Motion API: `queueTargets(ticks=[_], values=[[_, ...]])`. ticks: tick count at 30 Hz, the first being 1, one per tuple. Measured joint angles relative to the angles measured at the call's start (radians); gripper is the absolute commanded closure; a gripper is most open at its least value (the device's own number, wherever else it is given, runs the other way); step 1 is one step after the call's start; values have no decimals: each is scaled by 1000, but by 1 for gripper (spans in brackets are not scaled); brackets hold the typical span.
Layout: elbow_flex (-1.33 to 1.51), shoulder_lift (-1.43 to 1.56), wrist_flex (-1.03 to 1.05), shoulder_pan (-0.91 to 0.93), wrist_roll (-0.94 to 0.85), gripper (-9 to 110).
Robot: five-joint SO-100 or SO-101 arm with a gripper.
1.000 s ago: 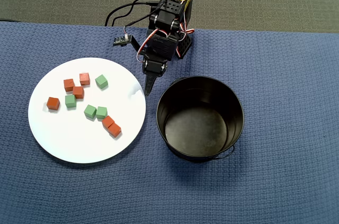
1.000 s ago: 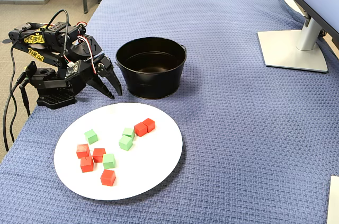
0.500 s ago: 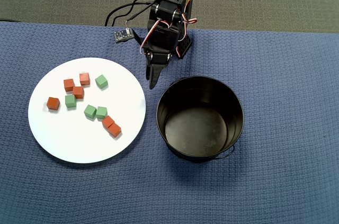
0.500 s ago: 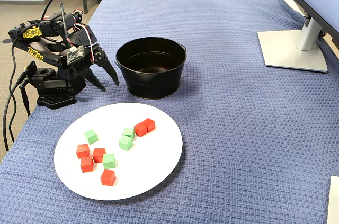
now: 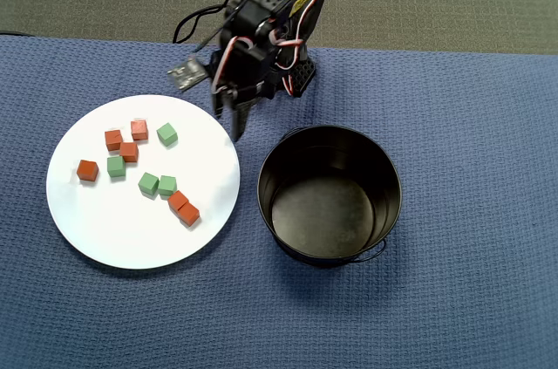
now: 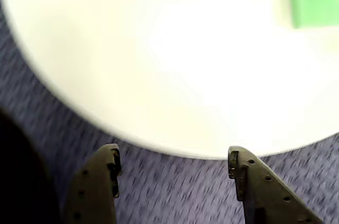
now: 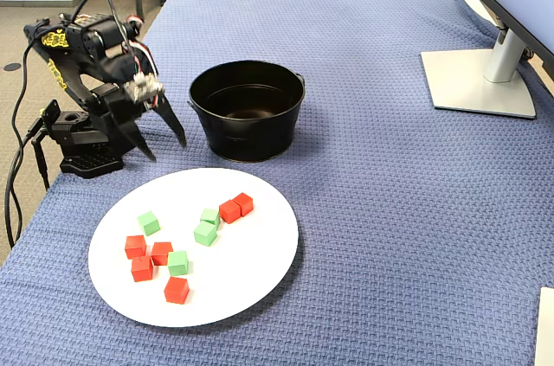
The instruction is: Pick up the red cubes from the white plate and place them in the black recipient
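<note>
Six red cubes lie on the white plate [image 5: 105,221]: a cluster of three at the upper left [image 5: 129,152], a single one near the left rim [image 5: 87,170], and a touching pair [image 5: 184,208] right of centre. In the fixed view the pair [image 7: 235,207] lies nearest the black bucket [image 7: 251,137]. The bucket [image 5: 323,208] stands empty to the right of the plate. My gripper [image 5: 227,123] is open and empty, hovering just off the plate's upper right rim. In the wrist view my gripper [image 6: 172,163] is over the blue cloth at the plate's edge [image 6: 185,65].
Several light green cubes [image 5: 166,133] lie among the red ones; one shows in the wrist view [image 6: 315,4]. The arm's base [image 7: 82,145] stands behind the plate. A monitor stand [image 7: 476,80] sits far right on the blue cloth [image 7: 389,210].
</note>
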Motion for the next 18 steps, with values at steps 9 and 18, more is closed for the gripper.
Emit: queueTargets(ticks=[9,18], values=[[-2,-275,-285,167,179,81],[-55,-394,-298,253,215,82]])
